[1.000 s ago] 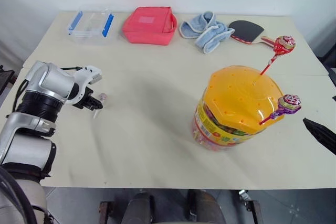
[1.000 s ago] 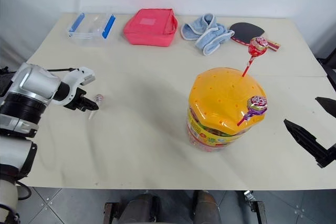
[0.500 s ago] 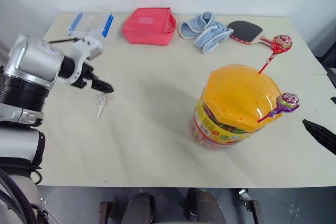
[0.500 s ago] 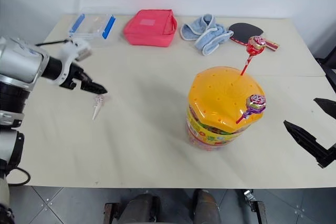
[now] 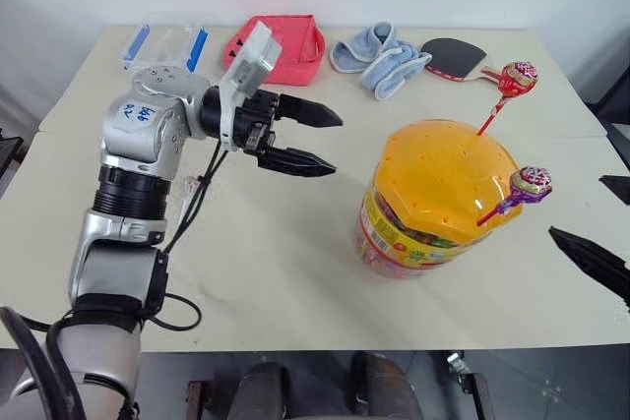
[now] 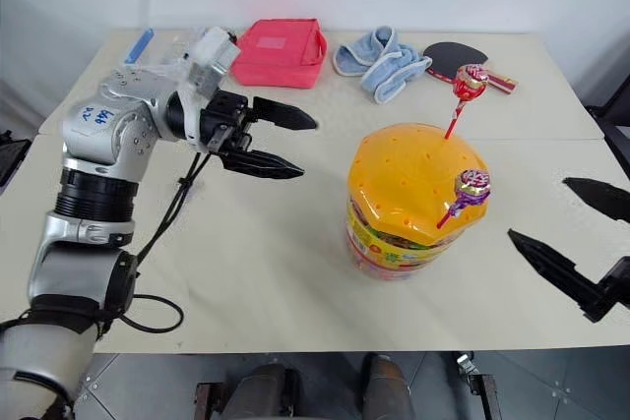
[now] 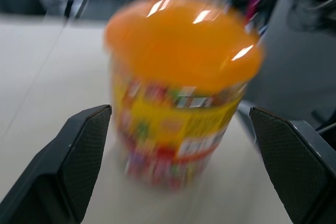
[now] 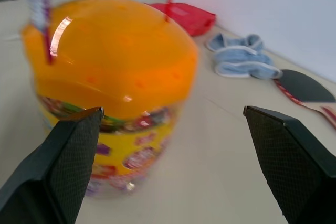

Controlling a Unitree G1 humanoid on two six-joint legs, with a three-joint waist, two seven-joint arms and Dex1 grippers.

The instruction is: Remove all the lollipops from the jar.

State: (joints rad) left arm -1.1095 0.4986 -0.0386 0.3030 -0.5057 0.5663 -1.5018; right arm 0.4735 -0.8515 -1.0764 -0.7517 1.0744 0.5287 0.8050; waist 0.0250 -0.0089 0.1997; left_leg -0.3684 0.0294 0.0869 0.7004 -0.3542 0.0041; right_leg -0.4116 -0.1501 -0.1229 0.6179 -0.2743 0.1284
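Lollipops are what matters here: two stand in the holes of the jar point(image 5: 438, 199), which sits toward the desk's point(image 5: 295, 272) 4 o'clock side. The red lollipop point(image 5: 518, 77) rises from the orange lid at about 1 o'clock, and the purple lollipop point(image 5: 529, 183) juts out at about 3 o'clock. A third lollipop point(image 5: 190, 190) seems to lie on the desk near 9 o'clock, half hidden by the left arm. The left gripper point(image 5: 320, 143) hangs above the desk at the jar's 9 o'clock, jaws wide open and empty, pointing toward the lid. The right gripper point(image 6: 571, 238) is moving at the jar's 3 o'clock, jaws also spread and empty. The thin sticks are the likely trouble: jaws closing slightly off line could miss or bend one. A sideways pull might tip the jar, and both arms reaching in together could collide.
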